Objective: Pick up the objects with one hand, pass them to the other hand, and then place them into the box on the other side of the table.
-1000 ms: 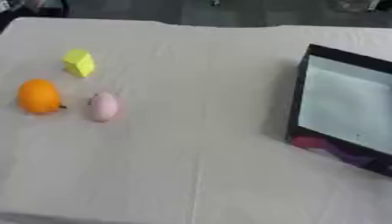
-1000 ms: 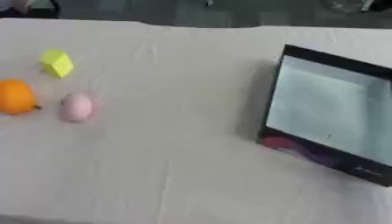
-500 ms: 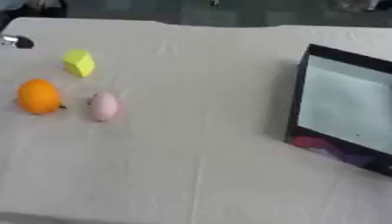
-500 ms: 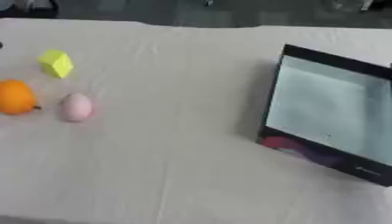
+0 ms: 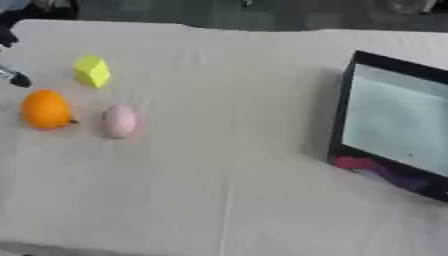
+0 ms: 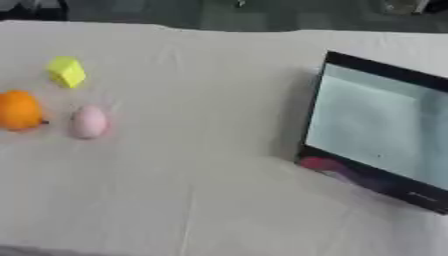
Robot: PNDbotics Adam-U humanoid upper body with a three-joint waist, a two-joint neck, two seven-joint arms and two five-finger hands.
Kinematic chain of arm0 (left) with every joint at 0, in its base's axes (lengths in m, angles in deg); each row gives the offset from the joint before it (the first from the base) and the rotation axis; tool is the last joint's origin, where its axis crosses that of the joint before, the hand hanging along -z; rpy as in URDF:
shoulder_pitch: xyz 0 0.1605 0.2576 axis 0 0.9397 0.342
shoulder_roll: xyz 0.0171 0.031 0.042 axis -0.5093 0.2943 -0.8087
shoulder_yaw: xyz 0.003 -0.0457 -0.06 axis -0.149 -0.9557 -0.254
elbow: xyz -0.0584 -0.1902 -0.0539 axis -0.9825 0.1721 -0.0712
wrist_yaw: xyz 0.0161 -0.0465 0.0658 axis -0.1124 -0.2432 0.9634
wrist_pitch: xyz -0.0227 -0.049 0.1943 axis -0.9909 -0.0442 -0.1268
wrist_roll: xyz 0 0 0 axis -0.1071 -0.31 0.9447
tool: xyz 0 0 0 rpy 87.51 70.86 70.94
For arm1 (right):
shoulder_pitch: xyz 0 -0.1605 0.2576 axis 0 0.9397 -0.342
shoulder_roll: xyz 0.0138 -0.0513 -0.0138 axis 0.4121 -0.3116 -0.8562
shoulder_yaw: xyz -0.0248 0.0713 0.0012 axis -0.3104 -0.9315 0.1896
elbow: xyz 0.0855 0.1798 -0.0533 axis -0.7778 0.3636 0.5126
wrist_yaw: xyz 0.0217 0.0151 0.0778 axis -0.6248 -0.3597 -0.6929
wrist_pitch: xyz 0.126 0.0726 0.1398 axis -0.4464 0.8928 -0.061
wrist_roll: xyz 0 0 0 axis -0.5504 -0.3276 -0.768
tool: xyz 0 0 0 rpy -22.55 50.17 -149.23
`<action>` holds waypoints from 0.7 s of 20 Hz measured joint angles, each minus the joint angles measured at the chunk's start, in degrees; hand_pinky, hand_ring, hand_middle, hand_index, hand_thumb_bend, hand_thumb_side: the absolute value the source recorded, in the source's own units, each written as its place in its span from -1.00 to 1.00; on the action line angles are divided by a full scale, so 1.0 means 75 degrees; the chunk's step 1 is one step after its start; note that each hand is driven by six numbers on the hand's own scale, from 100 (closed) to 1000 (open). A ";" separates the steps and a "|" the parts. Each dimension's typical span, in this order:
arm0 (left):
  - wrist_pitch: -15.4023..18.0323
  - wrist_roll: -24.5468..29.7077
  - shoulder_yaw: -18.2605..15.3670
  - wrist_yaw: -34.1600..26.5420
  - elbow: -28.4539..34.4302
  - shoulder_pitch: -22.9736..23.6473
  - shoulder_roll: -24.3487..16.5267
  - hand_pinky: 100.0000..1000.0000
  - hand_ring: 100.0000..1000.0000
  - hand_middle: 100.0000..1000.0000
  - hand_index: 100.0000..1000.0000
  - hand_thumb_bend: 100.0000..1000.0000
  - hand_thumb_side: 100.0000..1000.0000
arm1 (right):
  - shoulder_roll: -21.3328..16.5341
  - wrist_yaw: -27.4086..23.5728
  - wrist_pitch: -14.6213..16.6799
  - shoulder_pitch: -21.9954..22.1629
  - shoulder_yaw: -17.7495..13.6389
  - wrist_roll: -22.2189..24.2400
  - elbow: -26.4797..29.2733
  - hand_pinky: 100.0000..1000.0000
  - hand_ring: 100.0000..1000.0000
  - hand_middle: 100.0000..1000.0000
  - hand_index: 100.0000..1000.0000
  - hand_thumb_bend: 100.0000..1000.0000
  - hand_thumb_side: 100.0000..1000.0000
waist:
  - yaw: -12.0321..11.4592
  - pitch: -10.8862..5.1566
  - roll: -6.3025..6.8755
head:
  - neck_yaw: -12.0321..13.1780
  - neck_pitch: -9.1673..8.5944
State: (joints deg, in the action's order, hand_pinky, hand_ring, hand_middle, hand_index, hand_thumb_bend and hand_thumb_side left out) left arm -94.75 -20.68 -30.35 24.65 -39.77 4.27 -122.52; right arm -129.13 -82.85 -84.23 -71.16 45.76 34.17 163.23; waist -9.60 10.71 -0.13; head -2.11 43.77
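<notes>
At nine o'clock of the left eye view, on the white table (image 5: 227, 190), lie three things: one orange fruit (image 5: 45, 109), one pink egg-shaped thing (image 5: 119, 120) just beside it, one yellow block (image 5: 92, 71) above. A left hand (image 5: 12, 77) fingertip shows at the edge; its pose cannot be told.

At three o'clock of the right eye view sits one black box (image 6: 381, 127), well apart.

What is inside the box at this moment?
The box shows only a bare pale floor inside. Its dark near wall hides the strip behind it. The orange, pink egg and yellow block lie outside.
</notes>
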 measured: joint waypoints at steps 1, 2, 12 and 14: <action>0.0034 0.0121 0.0015 0.0059 -0.0056 -0.0001 0.0002 0.67 0.63 0.52 0.56 0.46 -0.87 | 0.0000 0.0014 -0.0003 0.0000 0.0000 0.0003 -0.0006 1.00 1.00 1.00 1.00 -1.00 0.40 | 0.0000 0.0000 0.0000 | 0.0016 0.0000; 0.0067 0.0208 0.0019 0.0098 -0.0110 -0.0001 0.0009 0.67 0.63 0.52 0.55 0.42 -0.86 | 0.0000 0.0020 -0.0004 0.0001 0.0001 0.0004 -0.0010 1.00 1.00 1.00 1.00 -1.00 0.41 | 0.0000 0.0000 0.0000 | 0.0037 0.0000; 0.0287 0.0386 0.0154 0.0378 -0.0489 -0.0072 0.0249 0.66 0.64 0.53 0.56 0.37 -0.98 | 0.0000 0.0109 -0.0025 0.0004 0.0048 0.0026 -0.0035 1.00 1.00 1.00 1.00 -1.00 0.42 | -0.0002 0.0000 -0.0001 | 0.0346 0.0000; 0.0326 0.0388 0.0166 0.0458 -0.0630 -0.0104 0.0287 0.66 0.64 0.53 0.56 0.35 -1.00 | 0.0000 0.0125 -0.0026 0.0004 0.0049 0.0028 -0.0036 1.00 1.00 1.00 1.00 -1.00 0.42 | 0.0000 0.0000 -0.0001 | 0.0357 0.0000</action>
State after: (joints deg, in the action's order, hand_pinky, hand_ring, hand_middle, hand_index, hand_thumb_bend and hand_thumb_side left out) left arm -92.31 -17.77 -29.11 28.09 -44.50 3.49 -120.37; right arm -129.13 -81.91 -84.42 -71.13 46.13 34.38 162.96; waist -9.61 10.71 -0.14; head 0.57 43.77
